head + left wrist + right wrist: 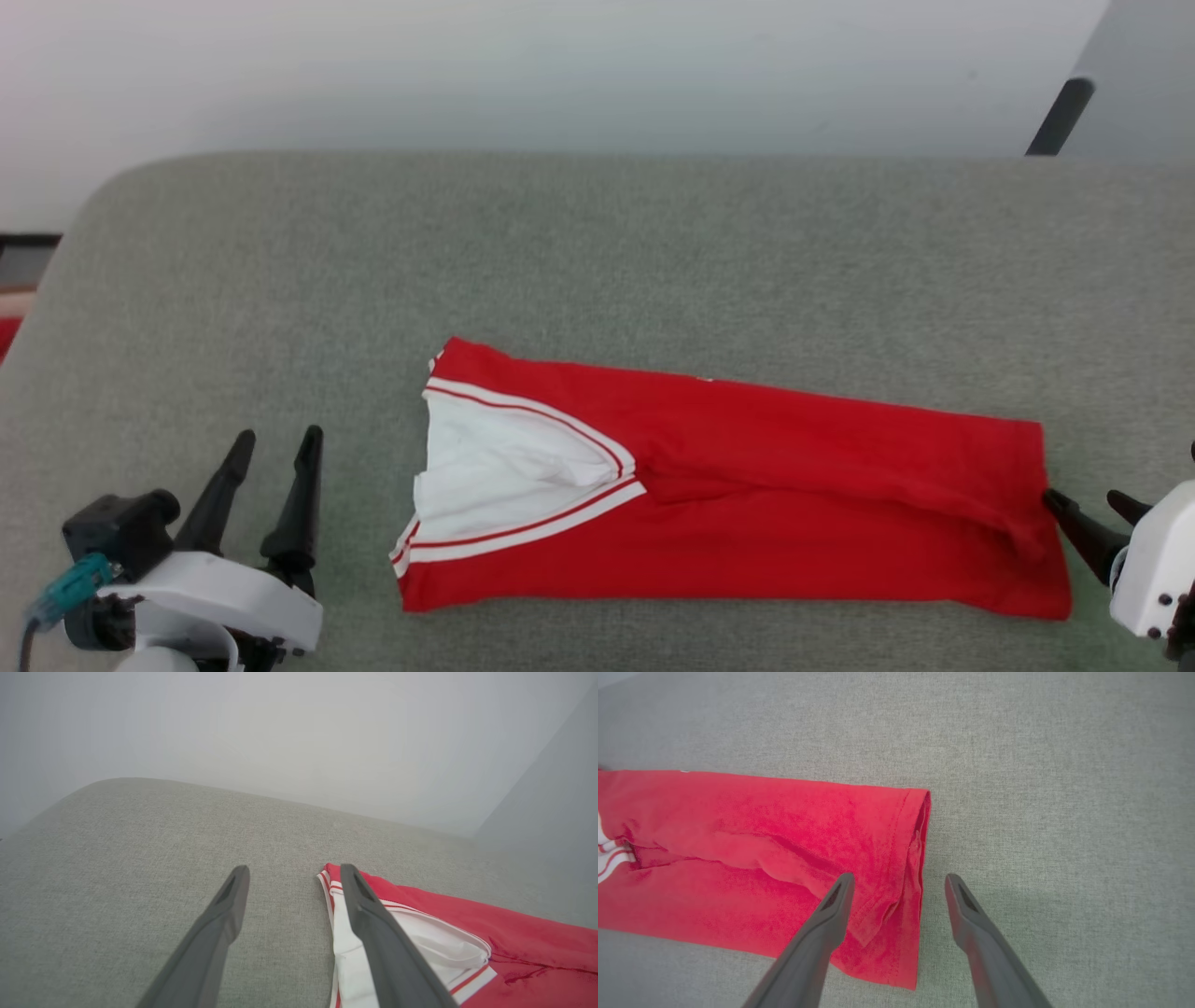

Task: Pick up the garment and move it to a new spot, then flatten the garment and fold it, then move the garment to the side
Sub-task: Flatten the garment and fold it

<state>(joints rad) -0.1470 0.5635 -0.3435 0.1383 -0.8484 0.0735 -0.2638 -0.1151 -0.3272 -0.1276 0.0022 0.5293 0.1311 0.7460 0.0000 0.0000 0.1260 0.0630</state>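
The red jersey T-shirt (794,485) lies on the grey fabric-covered surface (560,261), close to its near edge and somewhat toward the right. It is already folded lengthwise into a long band. A white sleeve (495,467) with red-and-white stripe trim lies on top at the left end, and the hem (1050,523) forms the right end. The number on the chest is folded out of sight.

The left hand (278,439) sits by the near left part of the surface with its fingers spread and nothing between them. It is apart from the shirt. In its wrist view the left hand (294,870) points past the sleeve end of the T-shirt (514,947), with one finger crossing in front of the white sleeve.

The right hand (1083,499) is at the hem end, also spread and holding nothing. From its wrist camera the right hand (900,879) straddles the hem (920,858), one finger over the red T-shirt (761,835) and the other over bare surface. It does not touch the cloth.

The folding step appears to be partway done: the lengthwise fold is made, the crosswise fold is not. The next move probably calls for the right hand to drop and pinch every layer at the hem. The left hand would need to reach the sleeve end to hold it down. The loose ridge near the hem could slip out of a shallow grip.
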